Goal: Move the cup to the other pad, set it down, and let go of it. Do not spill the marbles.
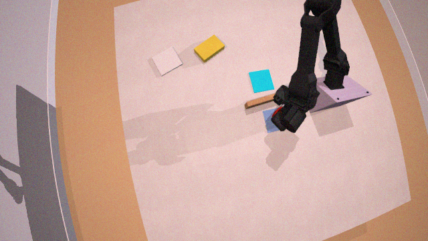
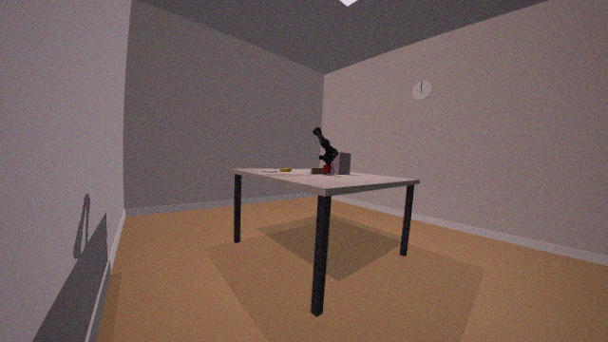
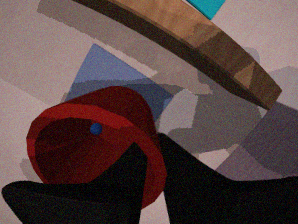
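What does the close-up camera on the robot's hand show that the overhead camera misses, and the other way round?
Only the wrist view shows inside the red cup: one blue marble, and the gripper shut on the cup's rim.

Only the top view shows the white pad, the yellow block and the whole arm.

Both show the blue pad under the cup, the wooden bar and the cyan block.
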`<state>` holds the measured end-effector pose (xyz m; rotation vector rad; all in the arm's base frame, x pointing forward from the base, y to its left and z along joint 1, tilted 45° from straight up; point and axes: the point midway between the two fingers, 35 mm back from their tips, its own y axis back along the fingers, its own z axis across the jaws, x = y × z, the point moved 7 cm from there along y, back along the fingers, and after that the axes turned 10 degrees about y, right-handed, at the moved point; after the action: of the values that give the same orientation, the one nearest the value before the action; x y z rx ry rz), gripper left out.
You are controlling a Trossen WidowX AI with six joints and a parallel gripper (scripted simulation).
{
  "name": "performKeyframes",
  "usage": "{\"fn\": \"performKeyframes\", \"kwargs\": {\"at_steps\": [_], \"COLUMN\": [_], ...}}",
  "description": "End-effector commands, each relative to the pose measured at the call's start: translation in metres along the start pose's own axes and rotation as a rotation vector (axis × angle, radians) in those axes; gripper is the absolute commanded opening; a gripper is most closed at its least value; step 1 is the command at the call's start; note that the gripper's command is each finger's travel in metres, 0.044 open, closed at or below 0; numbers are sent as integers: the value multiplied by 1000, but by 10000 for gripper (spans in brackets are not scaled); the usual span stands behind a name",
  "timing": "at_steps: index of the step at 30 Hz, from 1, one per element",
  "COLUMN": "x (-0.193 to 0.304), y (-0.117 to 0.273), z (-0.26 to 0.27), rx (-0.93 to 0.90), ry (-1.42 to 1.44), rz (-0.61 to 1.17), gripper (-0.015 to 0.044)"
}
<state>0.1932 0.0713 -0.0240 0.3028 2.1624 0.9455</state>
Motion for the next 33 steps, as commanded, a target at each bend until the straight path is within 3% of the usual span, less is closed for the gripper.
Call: {"fn": "performKeyframes", "kwargs": {"at_steps": [1,16,33], "x": [-2,2,3], "y": [16,66,66], "z": [4,-1,-4], "rx": [-22,-15,-9], "ry": [-15,-9,1], "rz": [3,-1,-7], "gripper": [0,0,0]}}
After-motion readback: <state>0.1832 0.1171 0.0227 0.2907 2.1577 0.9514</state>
